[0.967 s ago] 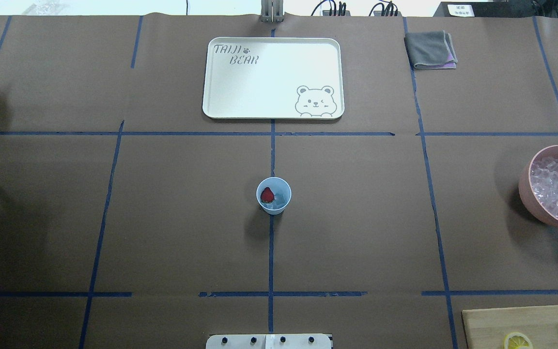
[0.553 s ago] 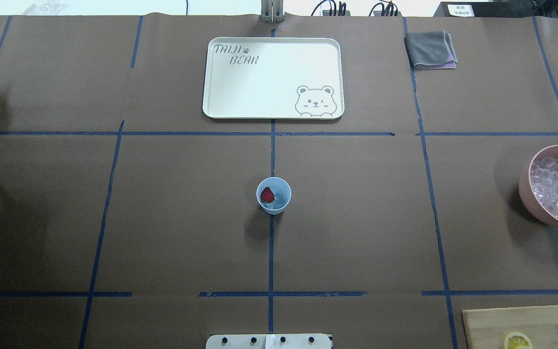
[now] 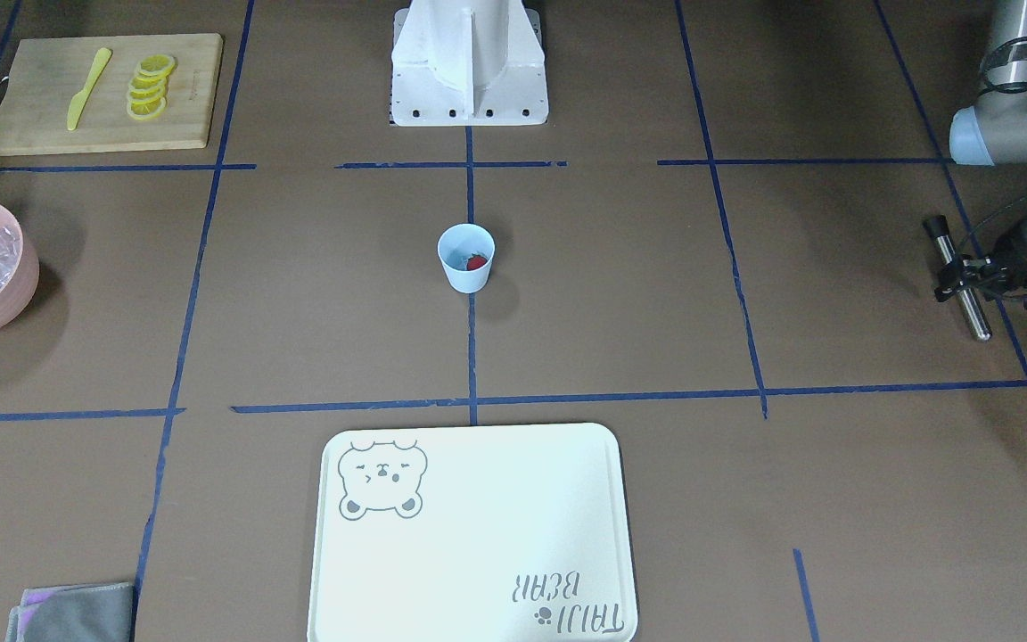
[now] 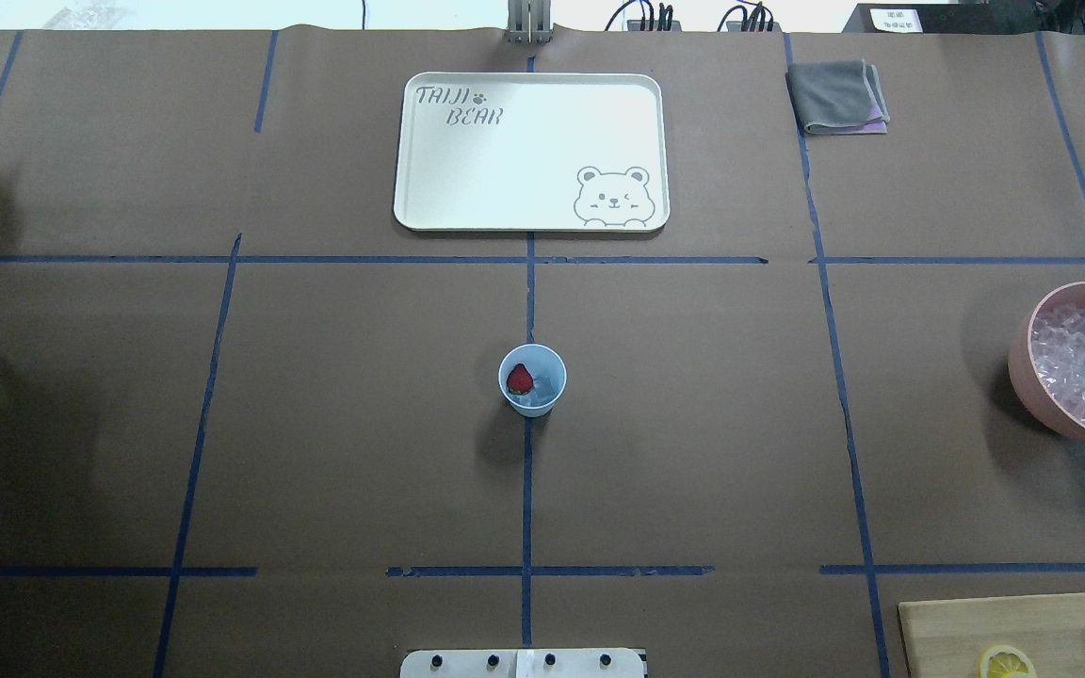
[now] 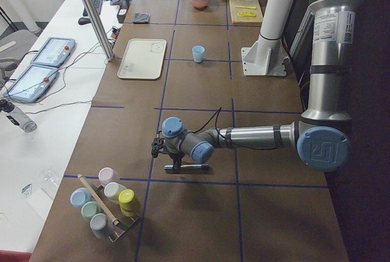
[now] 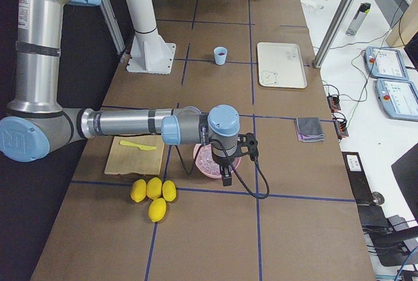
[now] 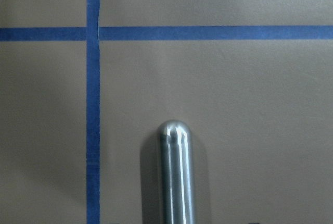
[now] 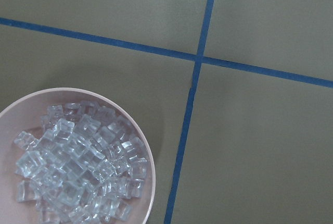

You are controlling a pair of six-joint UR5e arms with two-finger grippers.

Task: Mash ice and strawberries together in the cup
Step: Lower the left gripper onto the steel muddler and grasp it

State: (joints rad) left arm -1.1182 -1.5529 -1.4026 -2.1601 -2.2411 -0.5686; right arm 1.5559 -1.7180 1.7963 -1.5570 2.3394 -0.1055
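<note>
The light blue cup (image 4: 532,379) stands upright at the table's middle, also in the front view (image 3: 466,259). Inside it lie a red strawberry (image 4: 520,379) and a few clear ice cubes (image 4: 547,386). My left gripper (image 3: 959,275) is far off at the table's left end, closing on a metal rod (image 3: 973,312) lying on the paper; the left wrist view shows the rod's rounded tip (image 7: 176,172). My right gripper (image 6: 225,166) hangs over the pink bowl in the right side view only; I cannot tell if it is open or shut.
A pink bowl (image 4: 1023,377) full of ice sits at the right edge. A white bear tray (image 4: 531,151) and a grey cloth (image 4: 837,96) lie at the far side. A cutting board (image 4: 1004,631) with lemon slices is near right. A cup rack (image 5: 103,204) stands at the left end.
The left gripper has shifted slightly at the overhead view's left edge. The cup and its contents have not moved.
</note>
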